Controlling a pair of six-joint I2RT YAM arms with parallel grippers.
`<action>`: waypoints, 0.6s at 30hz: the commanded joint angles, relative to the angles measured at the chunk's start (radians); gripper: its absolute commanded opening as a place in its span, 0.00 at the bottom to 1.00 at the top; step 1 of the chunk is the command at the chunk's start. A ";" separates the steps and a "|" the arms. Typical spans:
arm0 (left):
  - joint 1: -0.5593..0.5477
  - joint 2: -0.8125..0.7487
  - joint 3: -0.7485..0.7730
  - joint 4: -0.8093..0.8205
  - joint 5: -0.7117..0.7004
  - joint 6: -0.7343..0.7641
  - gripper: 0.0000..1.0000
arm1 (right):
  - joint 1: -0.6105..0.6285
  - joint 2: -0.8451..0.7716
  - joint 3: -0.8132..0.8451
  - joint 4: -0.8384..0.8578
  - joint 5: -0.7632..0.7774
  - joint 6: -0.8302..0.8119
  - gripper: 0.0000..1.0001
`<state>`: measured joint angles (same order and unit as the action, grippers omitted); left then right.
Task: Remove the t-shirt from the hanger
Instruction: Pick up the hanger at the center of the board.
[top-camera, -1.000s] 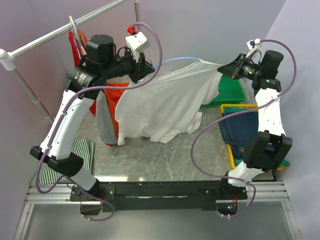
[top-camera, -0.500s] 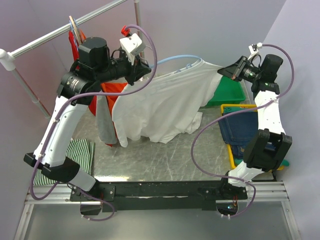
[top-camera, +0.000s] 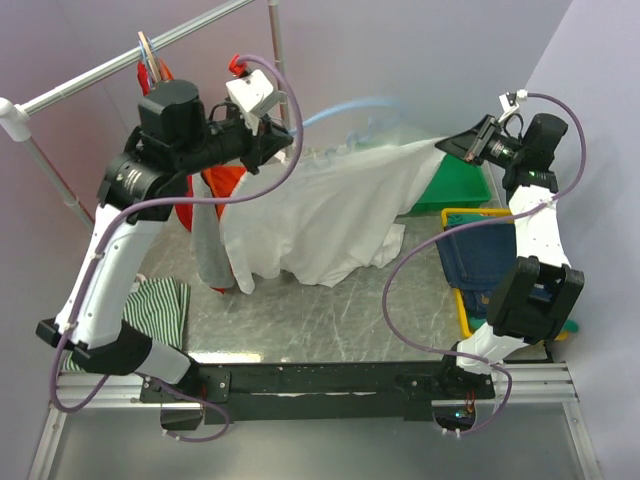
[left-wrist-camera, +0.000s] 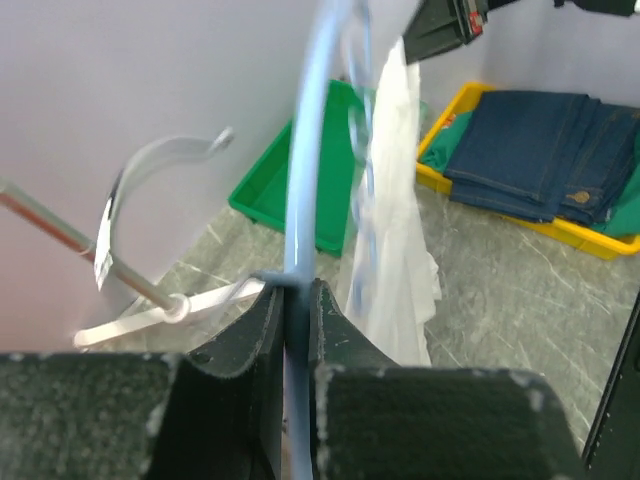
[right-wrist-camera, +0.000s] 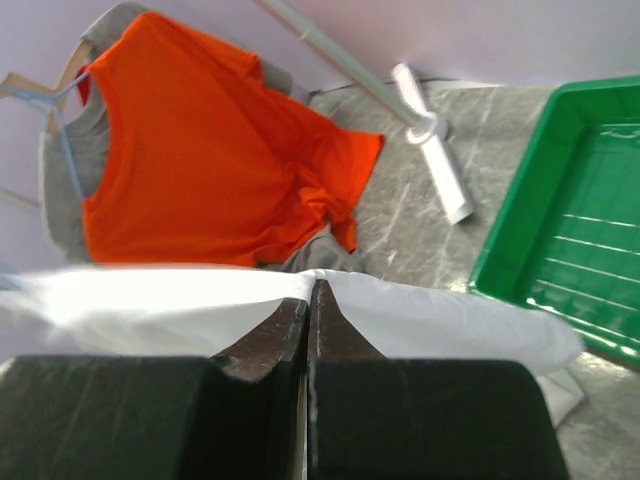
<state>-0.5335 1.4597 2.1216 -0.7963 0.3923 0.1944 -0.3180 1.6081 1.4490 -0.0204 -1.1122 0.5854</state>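
Observation:
The white t-shirt (top-camera: 320, 215) hangs stretched between my two grippers above the table. My left gripper (top-camera: 286, 137) is shut on the light blue hanger (top-camera: 345, 108), whose blurred arc shows just above the shirt's top edge. In the left wrist view the hanger's wire (left-wrist-camera: 305, 160) runs up from between the jaws of the left gripper (left-wrist-camera: 296, 292), with the t-shirt (left-wrist-camera: 395, 210) drooping beside it. My right gripper (top-camera: 447, 144) is shut on the shirt's right end. The right wrist view shows the right gripper (right-wrist-camera: 311, 286) pinching a fold of the white t-shirt (right-wrist-camera: 150, 300).
A clothes rail (top-camera: 100, 75) at the back left carries an orange shirt (top-camera: 230, 180) and a grey garment (top-camera: 210, 255). A striped cloth (top-camera: 165, 300) lies at the left. A green tray (top-camera: 462, 180) and a yellow bin (top-camera: 462, 300) with jeans (top-camera: 480, 255) stand at the right.
My left gripper has pulled the hanger up and to the left, and the hanger now shows above the shirt's collar edge. The right gripper has barely moved, still holding the shirt.

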 joint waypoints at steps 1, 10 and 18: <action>0.035 -0.205 0.038 0.078 -0.099 0.022 0.01 | -0.138 0.073 -0.019 0.042 0.331 -0.044 0.00; 0.035 -0.138 0.032 0.135 -0.073 0.010 0.01 | 0.025 0.084 0.048 -0.128 0.394 -0.223 0.00; 0.035 -0.098 -0.043 0.226 -0.067 -0.019 0.01 | 0.312 0.111 0.111 -0.277 0.503 -0.400 0.00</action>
<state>-0.5011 1.3167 2.1159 -0.6247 0.3401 0.1913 -0.1173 1.7084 1.4986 -0.2413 -0.6712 0.3000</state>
